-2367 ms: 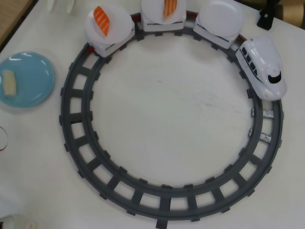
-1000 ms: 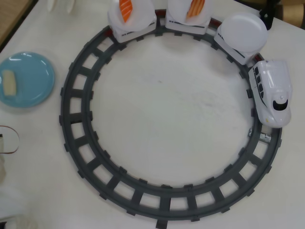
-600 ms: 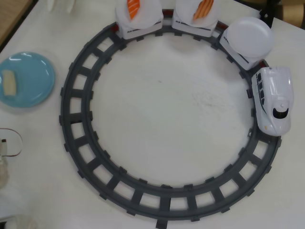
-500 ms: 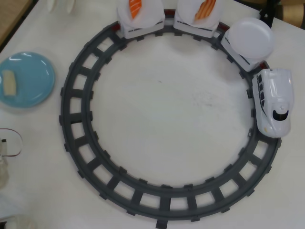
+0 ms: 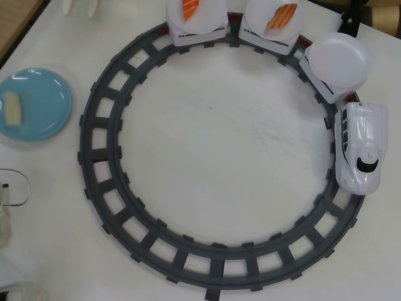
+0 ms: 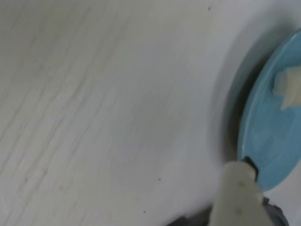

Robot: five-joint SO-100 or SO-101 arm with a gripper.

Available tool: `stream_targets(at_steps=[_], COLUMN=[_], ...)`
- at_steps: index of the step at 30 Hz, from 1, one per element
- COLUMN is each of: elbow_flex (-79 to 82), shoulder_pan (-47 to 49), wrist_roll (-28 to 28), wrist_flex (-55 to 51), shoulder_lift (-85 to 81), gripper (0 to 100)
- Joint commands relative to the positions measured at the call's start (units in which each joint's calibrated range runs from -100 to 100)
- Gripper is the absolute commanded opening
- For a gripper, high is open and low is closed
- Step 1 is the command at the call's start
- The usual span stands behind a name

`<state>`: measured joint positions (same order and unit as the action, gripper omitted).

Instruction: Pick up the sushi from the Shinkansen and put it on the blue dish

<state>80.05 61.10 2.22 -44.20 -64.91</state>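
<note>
In the overhead view, at about nine o'clock on the white table, the blue dish lies well outside the grey ring of track, with a pale cream-white sushi piece on its left part. Along the top of the ring, at about twelve o'clock, a car carries a white plate with a vivid red-orange salmon piece, partly cut by the picture's edge. Just right of it, at about one o'clock, the next car's plate holds the sushi, pale orange with thin stripes, lying slantwise. At two o'clock comes the third car with a bare white plate, and at three o'clock the Shinkansen sits on the track, its nose pointing down the picture. In the wrist view, the blurred table fills the left, the blue dish's rim shows at right with the cream-white piece on it, and one pale fingertip of the gripper juts up at about five o'clock, close to the dish's edge; whether the gripper is spread or closed cannot be told.
</note>
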Motion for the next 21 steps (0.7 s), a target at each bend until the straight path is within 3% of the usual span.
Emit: stream_targets(at_steps=[1, 21], elbow_flex=[0.65, 0.83], shoulder_pan=[-0.36, -0.36], wrist_roll=[-0.6, -1.49], wrist_flex=[0.42, 0.25], shoulder_lift=[-0.5, -0.5], gripper=[26, 26])
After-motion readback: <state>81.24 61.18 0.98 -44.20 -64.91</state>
